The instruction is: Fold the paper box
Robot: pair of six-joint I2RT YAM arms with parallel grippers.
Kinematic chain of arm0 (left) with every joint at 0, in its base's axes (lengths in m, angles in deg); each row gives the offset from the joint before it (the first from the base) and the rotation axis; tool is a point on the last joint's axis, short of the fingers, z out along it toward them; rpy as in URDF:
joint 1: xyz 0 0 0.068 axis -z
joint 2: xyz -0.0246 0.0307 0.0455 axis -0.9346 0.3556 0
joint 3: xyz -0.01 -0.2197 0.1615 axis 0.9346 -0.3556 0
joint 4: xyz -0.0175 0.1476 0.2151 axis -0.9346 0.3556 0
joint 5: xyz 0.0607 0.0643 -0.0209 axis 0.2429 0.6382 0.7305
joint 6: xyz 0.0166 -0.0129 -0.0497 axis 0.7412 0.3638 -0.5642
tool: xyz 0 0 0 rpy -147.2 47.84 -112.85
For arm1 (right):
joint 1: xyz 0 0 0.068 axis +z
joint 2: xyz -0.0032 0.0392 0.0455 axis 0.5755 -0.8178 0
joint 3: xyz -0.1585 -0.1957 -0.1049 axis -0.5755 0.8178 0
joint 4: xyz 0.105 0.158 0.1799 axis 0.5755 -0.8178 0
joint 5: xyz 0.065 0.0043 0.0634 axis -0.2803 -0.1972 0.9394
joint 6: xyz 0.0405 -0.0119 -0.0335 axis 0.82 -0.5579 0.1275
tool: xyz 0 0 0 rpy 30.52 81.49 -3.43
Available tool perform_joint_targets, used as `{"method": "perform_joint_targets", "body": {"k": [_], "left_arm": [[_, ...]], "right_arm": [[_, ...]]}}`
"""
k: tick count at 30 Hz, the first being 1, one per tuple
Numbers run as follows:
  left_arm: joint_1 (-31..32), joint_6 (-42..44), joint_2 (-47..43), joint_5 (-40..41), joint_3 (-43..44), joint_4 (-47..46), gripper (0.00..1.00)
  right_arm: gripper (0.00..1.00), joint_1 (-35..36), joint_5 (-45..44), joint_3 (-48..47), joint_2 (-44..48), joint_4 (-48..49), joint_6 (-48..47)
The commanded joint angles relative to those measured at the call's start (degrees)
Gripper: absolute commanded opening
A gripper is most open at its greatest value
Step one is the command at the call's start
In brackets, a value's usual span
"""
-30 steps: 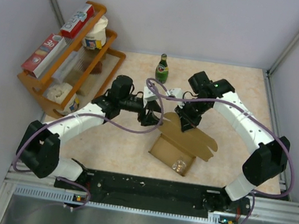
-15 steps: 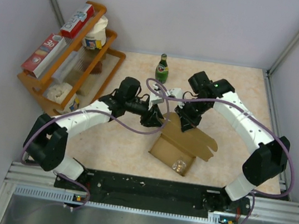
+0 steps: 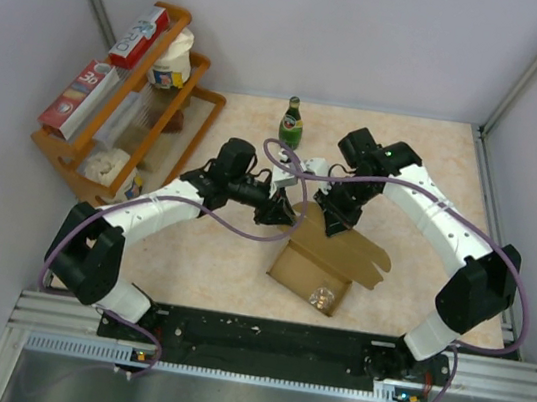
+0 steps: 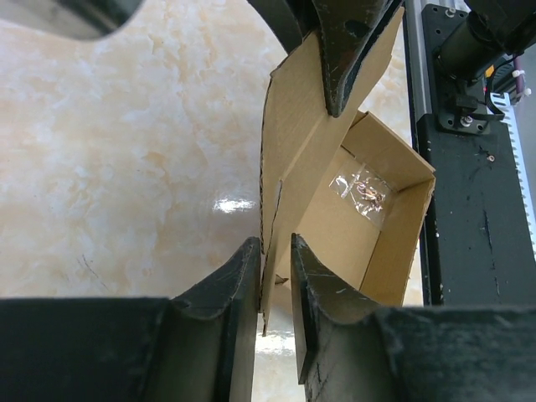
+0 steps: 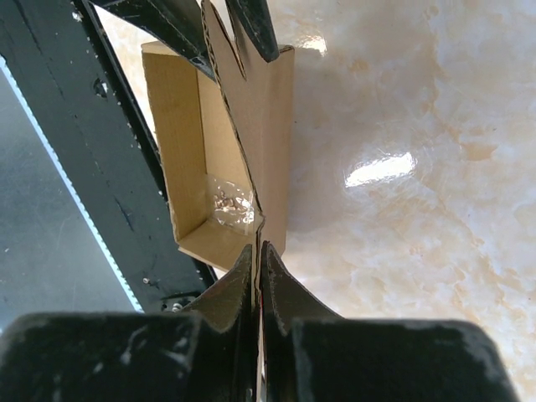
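A marbled beige table (image 3: 437, 155) is being enclosed by grey walls (image 3: 325, 27). The label on the bottle (image 3: 291, 124) cannot be read. The open box (image 3: 325, 260) is lying near-right of the bottle. Its raised flap (image 4: 301, 142) is being pinched by the right gripper (image 5: 256, 255); the left gripper (image 4: 275, 251), arm outstretched, is being held narrowly spread astride the flap's edge.

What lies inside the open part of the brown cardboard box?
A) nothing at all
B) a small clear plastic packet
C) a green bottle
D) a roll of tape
B: a small clear plastic packet lies on the floor of the paper box, as both wrist views show.
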Motion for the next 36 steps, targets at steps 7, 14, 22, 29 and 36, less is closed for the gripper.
{"method": "perform_joint_targets", "body": {"k": [7,14,22,29,36], "left_arm": [[1.33,1.06,1.54,-1.69,3.28,0.39,0.23],[1.50,0.71,1.89,-2.75,3.37,0.92,0.14],[1.59,-1.57,3.03,-3.71,4.25,1.09,0.00],[1.50,-0.78,2.51,-1.87,3.98,2.59,0.00],[1.15,-2.54,2.42,0.68,3.11,1.19,0.00]], "right_arm": [[0.00,0.82,0.04,-2.59,0.22,-0.02,-0.65],[0.00,0.82,0.13,-2.68,0.22,-0.11,-0.39],[0.00,0.82,0.31,-2.59,0.39,0.24,0.31],[0.48,0.82,-2.85,0.74,5.13,9.37,6.11],[0.55,0.21,-11.81,0.92,9.79,15.18,13.40]]}}
